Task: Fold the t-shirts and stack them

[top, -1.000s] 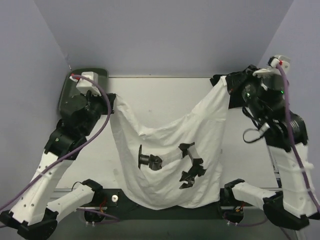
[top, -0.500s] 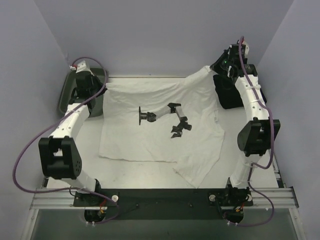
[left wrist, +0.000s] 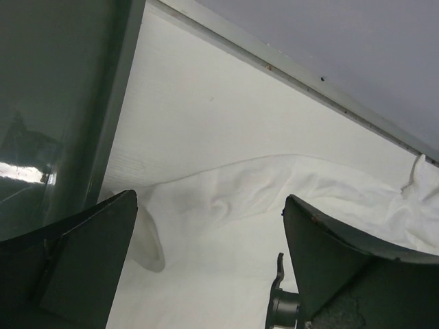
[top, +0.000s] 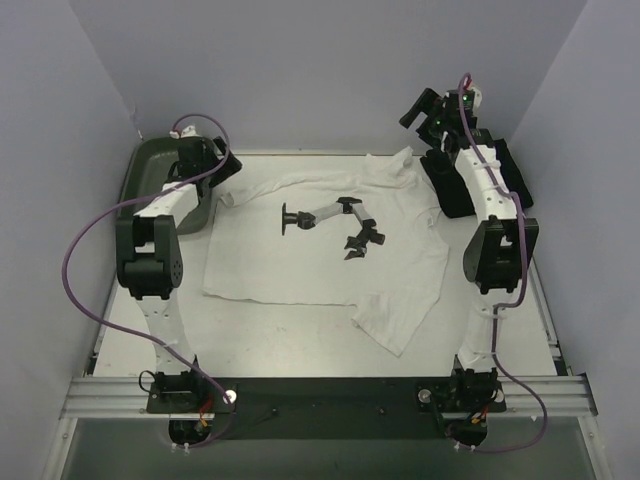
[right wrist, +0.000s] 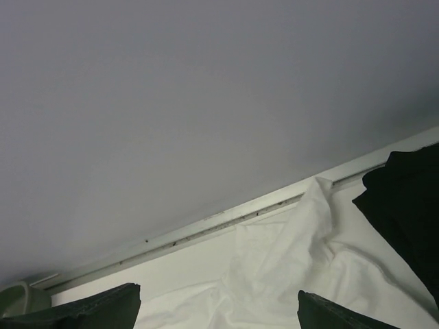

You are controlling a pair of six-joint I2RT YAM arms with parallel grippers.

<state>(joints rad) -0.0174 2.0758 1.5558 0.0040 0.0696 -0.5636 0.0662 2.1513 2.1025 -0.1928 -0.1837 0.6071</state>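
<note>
Two shirts lie on the bench (top: 290,335): one white, one black. The white shirt (top: 320,260) is spread flat over the middle, reaching from beside the tray (top: 135,175) in the far left corner to the black shirt. It has a dark print at its centre and its near right part is rumpled and turned at an angle. Its far right corner is bunched up next to the black shirt (top: 447,190), which lies folded flat at the far right edge, under the right arm.

There are two arms, both reaching to the far edge. The left claw (top: 226,180) hangs over the white shirt's far left corner, wide and holding nothing. The right claw (top: 412,112) is raised by the back wall above the bunched corner, also wide and holding nothing.
</note>
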